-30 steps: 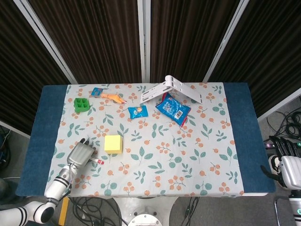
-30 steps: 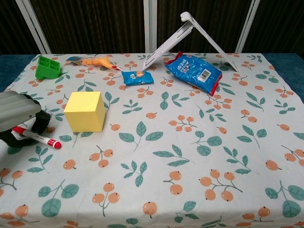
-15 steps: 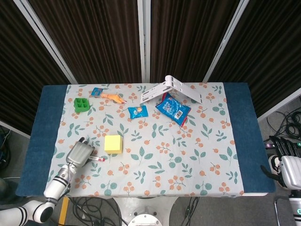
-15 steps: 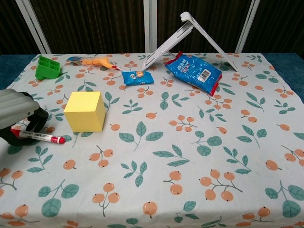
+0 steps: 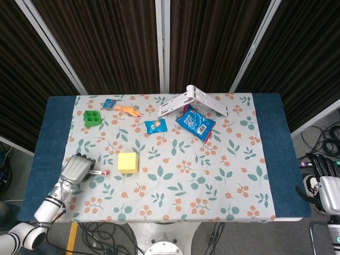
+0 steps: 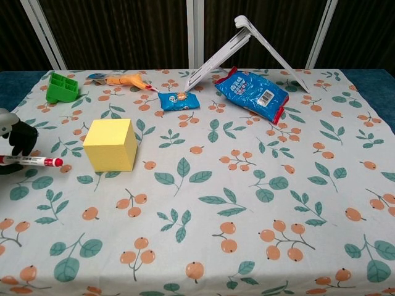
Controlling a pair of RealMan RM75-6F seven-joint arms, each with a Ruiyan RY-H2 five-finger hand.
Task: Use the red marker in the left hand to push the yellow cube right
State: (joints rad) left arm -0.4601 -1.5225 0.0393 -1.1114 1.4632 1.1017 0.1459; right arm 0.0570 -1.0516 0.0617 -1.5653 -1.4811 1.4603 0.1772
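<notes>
The yellow cube (image 5: pixel 128 162) (image 6: pixel 111 145) sits on the floral tablecloth, left of centre. My left hand (image 5: pixel 76 168) (image 6: pixel 12 139) is to the cube's left and grips the red marker (image 5: pixel 100 172) (image 6: pixel 34 161). The marker lies roughly level, its red cap pointing right at the cube. A short gap separates the cap from the cube's left face. My right hand shows only in the head view, off the table's right edge.
A green tray (image 5: pixel 92 118) (image 6: pixel 62 87), an orange toy (image 5: pixel 126 110) (image 6: pixel 125 81), a small blue packet (image 5: pixel 156 126) (image 6: pixel 179 100), a larger blue bag (image 5: pixel 195 121) (image 6: pixel 252 91) and a white folding stand (image 5: pixel 194 100) (image 6: pixel 247 43) lie along the far side. Blue cloth edges (image 5: pixel 53 138) flank the tablecloth.
My left hand has moved left and away from the front edge with the marker. The marker has turned from slanting down-right to level, with its cap now facing the cube's left side.
</notes>
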